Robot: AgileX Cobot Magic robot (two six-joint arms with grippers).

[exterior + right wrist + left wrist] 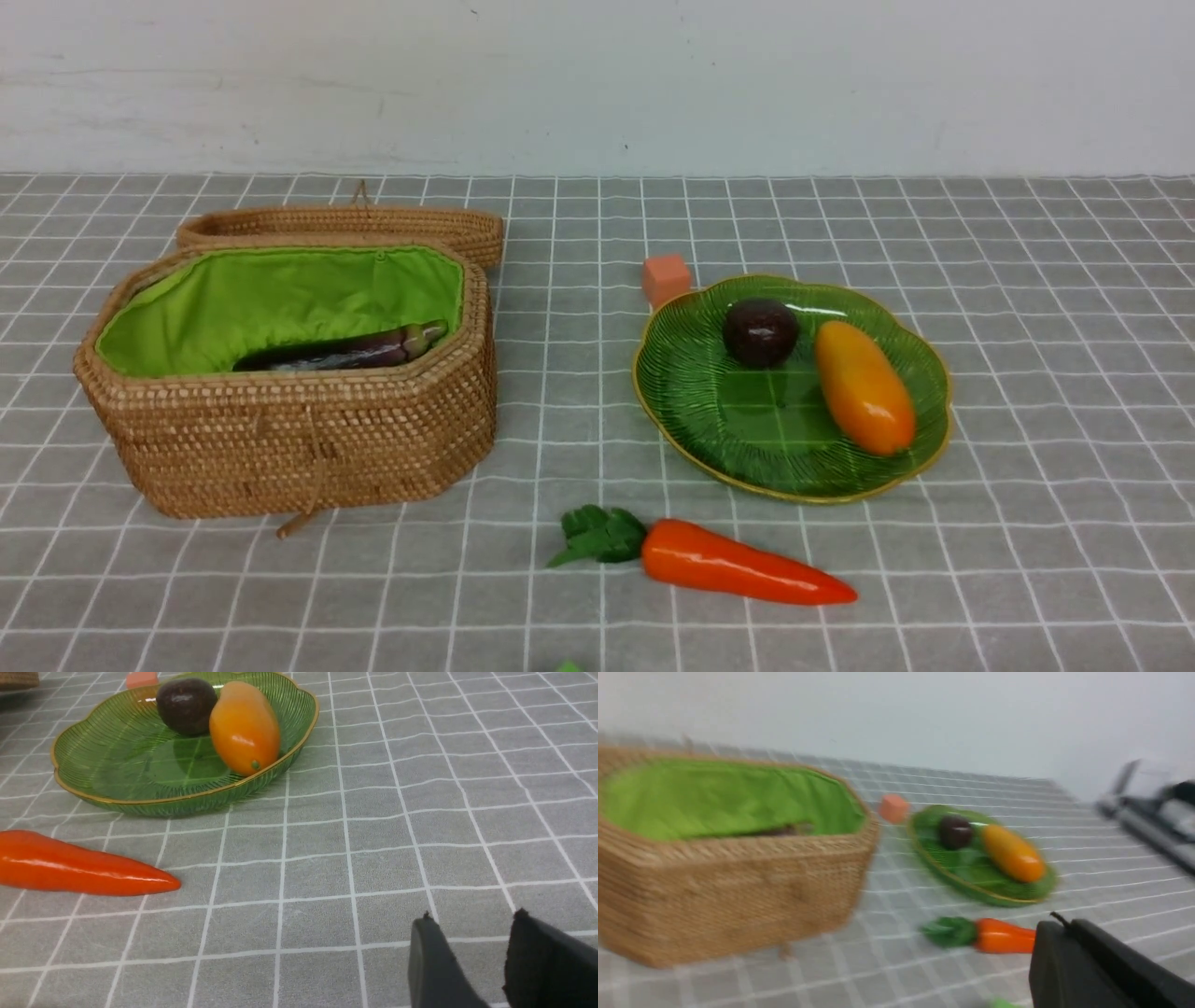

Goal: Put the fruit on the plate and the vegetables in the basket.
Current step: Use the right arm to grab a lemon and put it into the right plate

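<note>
Fruit already sits on the plate [738,420]. The elongated orange mango-like fruit [864,387] lies on the plate's right half, its long axis running from the far side toward the near rim. The small dark maroon fruit [761,331] rests just to its left, near the plate's far rim; in the right wrist view the two look to be touching or almost so.

An orange carrot [738,563] lies flat on the grey gridded cloth [1027,373] on the robot's side of the plate, close to its near rim but clear of it. Its green leaves point away to the plate's left and its tip points right.

A small orange cube [666,277] stands at the plate's far-left edge, right against the rim. The woven basket [299,439] stands well apart to the plate's left, open, with its lid [345,224] lying behind it. A dark purple eggplant [355,350] lies inside on the green lining.

A small bright green scrap [567,666] shows at the near edge of the front view, on the robot's side of the plate, too cropped to identify.

The left gripper [1057,926] has its jaws pressed together with nothing between them; its view is blurred. The right gripper [473,918] hangs low over the cloth on the robot's side of the plate, jaws apart, with only cloth between them.
</note>
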